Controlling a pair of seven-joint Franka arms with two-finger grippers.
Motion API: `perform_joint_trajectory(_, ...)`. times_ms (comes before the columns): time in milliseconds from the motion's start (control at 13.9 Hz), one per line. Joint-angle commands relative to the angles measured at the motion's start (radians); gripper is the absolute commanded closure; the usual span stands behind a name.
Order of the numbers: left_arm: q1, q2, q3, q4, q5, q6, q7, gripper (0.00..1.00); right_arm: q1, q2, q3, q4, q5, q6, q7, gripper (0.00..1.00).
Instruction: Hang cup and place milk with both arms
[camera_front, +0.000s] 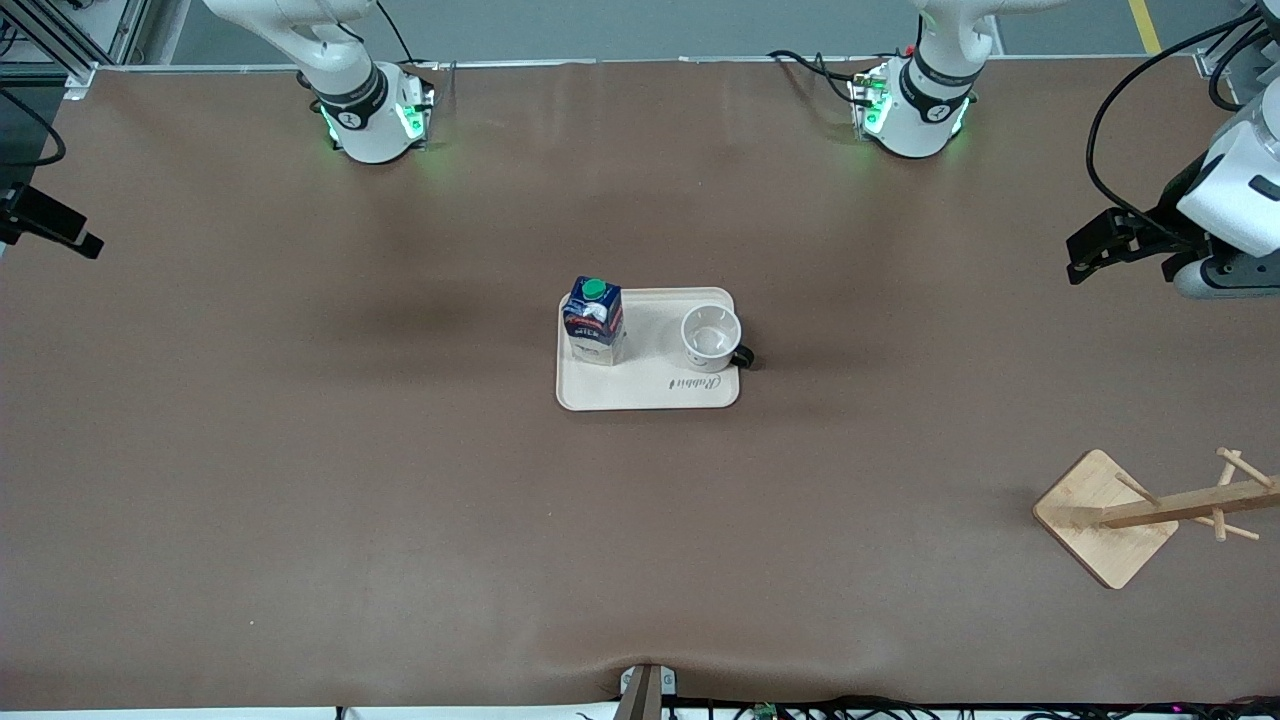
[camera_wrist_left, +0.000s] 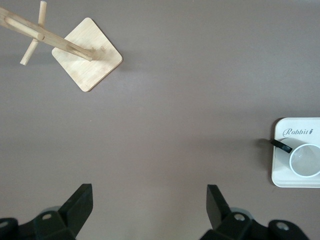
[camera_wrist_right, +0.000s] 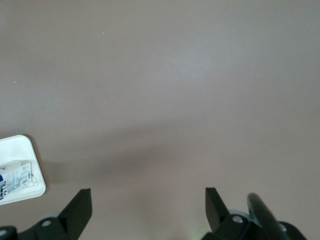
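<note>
The cup stands upright on a cream tray at the table's middle, its black handle toward the left arm's end. The milk stands on the same tray, toward the right arm's end. My left gripper is open and empty, high over bare table between the tray and a wooden rack; it also shows in the front view. The cup shows in the left wrist view. My right gripper is open and empty, high over bare table beside the tray, with the milk partly in view.
A wooden cup rack with a square base and several pegs stands near the front camera at the left arm's end; it also shows in the left wrist view. Brown cloth covers the whole table.
</note>
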Motion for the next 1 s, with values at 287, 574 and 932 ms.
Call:
perform_joint_trajectory(287,-0.004,0.012,0.005,0.026,-0.009,-0.003,0.003,0.0,-0.015,0.0,0.013,0.006,-0.008,-0.006,0.001,0.0)
perform_joint_trajectory(574,0.002,0.026,0.005,0.02,-0.015,-0.008,0.013,0.0,-0.007,0.0,0.013,0.004,-0.015,-0.004,-0.005,0.0)
perform_joint_trajectory(932,-0.004,0.068,0.005,0.02,-0.015,-0.014,0.006,0.0,0.02,-0.003,0.016,0.004,-0.055,0.002,-0.042,0.0)
